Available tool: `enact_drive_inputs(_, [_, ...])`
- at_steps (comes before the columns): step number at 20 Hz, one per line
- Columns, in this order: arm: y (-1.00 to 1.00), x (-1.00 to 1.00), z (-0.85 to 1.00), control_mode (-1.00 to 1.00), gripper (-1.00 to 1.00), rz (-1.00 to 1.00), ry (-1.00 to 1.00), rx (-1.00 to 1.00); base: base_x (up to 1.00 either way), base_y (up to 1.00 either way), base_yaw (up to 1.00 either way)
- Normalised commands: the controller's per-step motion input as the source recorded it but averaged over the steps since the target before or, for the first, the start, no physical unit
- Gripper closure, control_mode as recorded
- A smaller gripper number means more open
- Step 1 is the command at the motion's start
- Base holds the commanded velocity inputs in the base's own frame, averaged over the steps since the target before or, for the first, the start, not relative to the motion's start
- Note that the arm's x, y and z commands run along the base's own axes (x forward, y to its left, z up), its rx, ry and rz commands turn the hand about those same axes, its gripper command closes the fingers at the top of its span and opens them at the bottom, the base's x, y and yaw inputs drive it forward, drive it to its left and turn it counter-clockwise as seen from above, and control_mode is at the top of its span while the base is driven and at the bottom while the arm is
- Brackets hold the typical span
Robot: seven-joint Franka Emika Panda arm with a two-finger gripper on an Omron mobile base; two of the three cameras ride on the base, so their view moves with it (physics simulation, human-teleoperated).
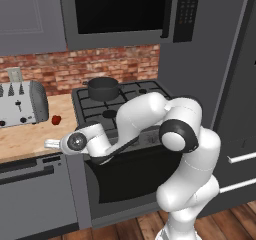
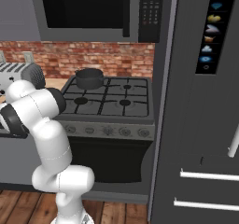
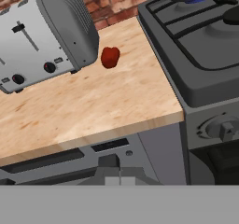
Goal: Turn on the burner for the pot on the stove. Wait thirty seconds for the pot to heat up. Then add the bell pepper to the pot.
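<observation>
The toaster [image 3: 44, 36] stands at the worktop's [image 3: 93, 111] back left, and the bell pepper [image 3: 110, 57] lies just beside it, toward the stove [image 3: 205, 73]. The pot [image 1: 103, 88] sits on the stove's back-left burner. The gripper [image 3: 114, 164], jaws pressed together and empty, hangs off the worktop's front edge. It should spread before descending squarely over the pepper.

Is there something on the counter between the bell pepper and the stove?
No. In the hand view, bare wooden counter lies between the bell pepper and the stove; the toaster stands on the pepper's other side.
</observation>
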Motion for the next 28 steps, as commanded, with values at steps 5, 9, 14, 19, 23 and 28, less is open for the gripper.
enact_drive_inputs(5, [0.0,0.0,0.0,-1.0,1.0,0.0,0.0,0.0,0.0,0.0,0.0])
enact_drive_inputs(9, [0.0,0.0,0.0,-1.0,1.0,0.0,0.0,0.0,0.0,0.0,0.0])
enact_drive_inputs(14, [0.0,0.0,0.0,-1.0,1.0,0.0,0.0,0.0,0.0,0.0,0.0])
enact_drive_inputs(19, [0.0,0.0,0.0,-1.0,1.0,0.0,0.0,0.0,0.0,0.0,0.0])
enact_drive_inputs(23, [0.0,0.0,0.0,-1.0,1.0,0.0,0.0,0.0,0.0,0.0,0.0])
enact_drive_inputs(28, [0.0,0.0,0.0,-1.0,1.0,0.0,0.0,0.0,0.0,0.0,0.0])
